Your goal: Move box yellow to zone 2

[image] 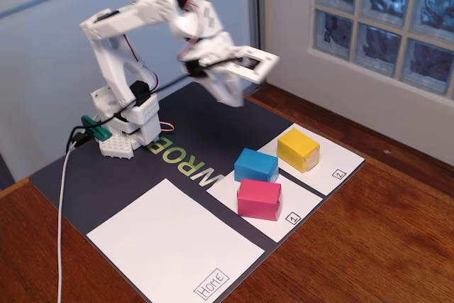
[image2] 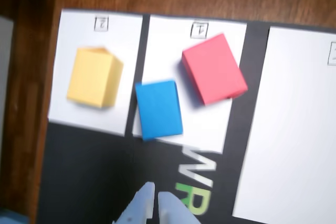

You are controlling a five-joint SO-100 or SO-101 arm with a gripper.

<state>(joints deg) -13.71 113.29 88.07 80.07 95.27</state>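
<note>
The yellow box (image: 298, 149) sits on the white sheet marked "2" (image: 332, 167); it also shows in the wrist view (image2: 94, 77) on that sheet (image2: 119, 35). The blue block (image: 255, 165) and the pink block (image: 258, 199) lie on the sheet marked "1" (image: 298, 207). My gripper (image: 234, 94) hangs high above the dark mat, well apart from all blocks. In the wrist view its fingertips (image2: 156, 195) stand close together with only a thin gap, holding nothing.
The larger "Home" sheet (image: 174, 250) lies at the mat's front in the fixed view. The arm's base (image: 128, 122) stands at the mat's back left. Brown wooden table (image: 369, 246) surrounds the mat; a glass-block window (image: 383, 19) is at the back right.
</note>
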